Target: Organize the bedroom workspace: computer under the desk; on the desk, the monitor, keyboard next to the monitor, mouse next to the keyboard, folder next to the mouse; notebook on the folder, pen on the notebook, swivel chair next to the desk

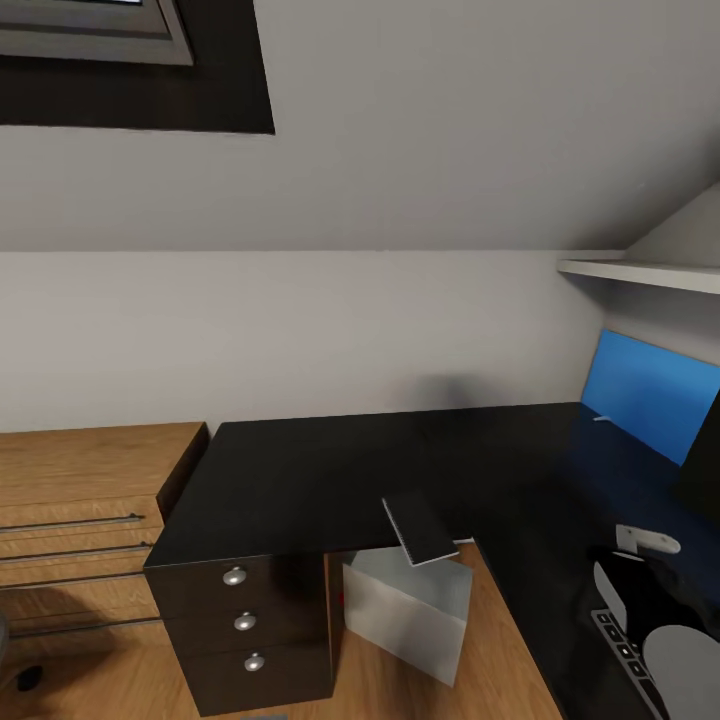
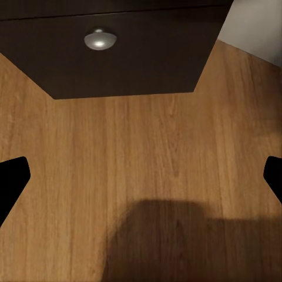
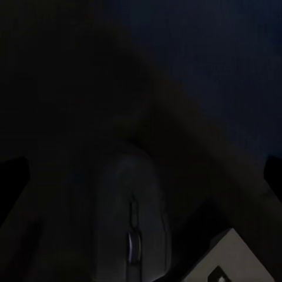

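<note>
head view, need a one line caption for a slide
Notebook overhanging the black desk's inner corner, white computer on the floor beneath, keyboard at the right edge.

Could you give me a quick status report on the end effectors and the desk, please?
Both end effectors open. Mouse below the right one, on the desk. Notebook overhangs desk edge, above computer.

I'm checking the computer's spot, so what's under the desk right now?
Under the desk, beside the drawer unit, stands the light grey computer on the wood floor. The notebook overhangs the edge above it. The desktop hides whatever lies farther back.
</note>
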Robot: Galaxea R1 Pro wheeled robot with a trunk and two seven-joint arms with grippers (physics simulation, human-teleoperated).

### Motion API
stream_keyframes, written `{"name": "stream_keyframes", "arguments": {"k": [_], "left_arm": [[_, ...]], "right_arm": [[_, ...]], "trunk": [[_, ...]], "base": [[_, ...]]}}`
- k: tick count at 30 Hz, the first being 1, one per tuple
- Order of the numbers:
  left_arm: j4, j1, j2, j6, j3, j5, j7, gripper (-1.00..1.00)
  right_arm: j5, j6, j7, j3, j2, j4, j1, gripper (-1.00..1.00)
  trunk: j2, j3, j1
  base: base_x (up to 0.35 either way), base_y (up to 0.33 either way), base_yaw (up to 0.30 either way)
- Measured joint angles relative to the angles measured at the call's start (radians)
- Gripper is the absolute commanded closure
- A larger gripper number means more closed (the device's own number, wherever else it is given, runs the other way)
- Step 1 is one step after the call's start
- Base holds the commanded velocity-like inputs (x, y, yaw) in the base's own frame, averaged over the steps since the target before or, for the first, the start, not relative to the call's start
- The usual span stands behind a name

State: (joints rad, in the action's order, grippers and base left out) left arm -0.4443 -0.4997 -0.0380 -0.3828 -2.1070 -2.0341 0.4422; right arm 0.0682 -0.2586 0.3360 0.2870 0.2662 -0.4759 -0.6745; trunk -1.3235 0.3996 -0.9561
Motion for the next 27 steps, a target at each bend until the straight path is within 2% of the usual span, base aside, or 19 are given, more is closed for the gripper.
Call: {"name": "stream_keyframes", "arguments": {"k": [2,4,5,8,11,14,17,21,27], "left_arm": [[0.000,0.000,0.000,0.000,0.000,0.000,0.000,-1.00],[0.000,0.000,0.000,0.000,0.000,0.000,0.000,-1.00],[0.000,0.000,0.000,0.000,0.000,0.000,0.000,-1.00],[0.000,0.000,0.000,0.000,0.000,0.000,0.000,-1.00],[0.000,0.000,0.000,0.000,0.000,0.000,0.000,-1.00],[0.000,0.000,0.000,0.000,0.000,0.001,0.000,-1.00],[0.000,0.000,0.000,0.000,0.000,0.001,0.000,-1.00],[0.000,0.000,0.000,0.000,0.000,0.002,0.000,-1.00],[0.000,0.000,0.000,0.000,0.000,0.002,0.000,-1.00]], "right_arm": [[-0.001,0.002,-0.001,0.001,-0.003,-0.012,0.000,-1.00],[-0.001,0.014,-0.003,0.004,-0.022,-0.050,0.000,-1.00],[-0.002,0.038,-0.008,0.006,-0.050,-0.098,0.001,-1.00],[-0.001,0.075,-0.011,0.007,-0.089,-0.166,0.003,-1.00],[0.000,0.088,-0.011,0.007,-0.114,-0.212,0.007,-1.00],[0.001,0.094,-0.009,0.008,-0.175,-0.305,0.027,-1.00],[0.003,0.094,-0.007,0.009,-0.217,-0.365,0.053,-1.00],[0.003,0.094,-0.006,0.007,-0.240,-0.418,0.096,-1.00],[0.001,0.091,-0.007,0.005,-0.250,-0.442,0.119,-1.00]], "trunk": [[0.000,0.000,0.000],[0.000,0.000,0.000],[0.000,0.000,0.000],[0.000,0.000,0.000],[0.000,0.000,0.000],[0.000,0.000,0.000],[0.000,0.000,0.000],[0.000,0.000,0.000],[0.000,0.000,0.000]], "base": [[0.000,0.000,0.000],[0.000,0.000,0.000],[0.000,0.000,0.000],[0.000,0.000,0.000],[0.000,0.000,0.000],[0.000,0.000,0.000],[0.000,0.000,0.062],[0.000,0.000,0.188],[0.000,0.000,0.238]]}}
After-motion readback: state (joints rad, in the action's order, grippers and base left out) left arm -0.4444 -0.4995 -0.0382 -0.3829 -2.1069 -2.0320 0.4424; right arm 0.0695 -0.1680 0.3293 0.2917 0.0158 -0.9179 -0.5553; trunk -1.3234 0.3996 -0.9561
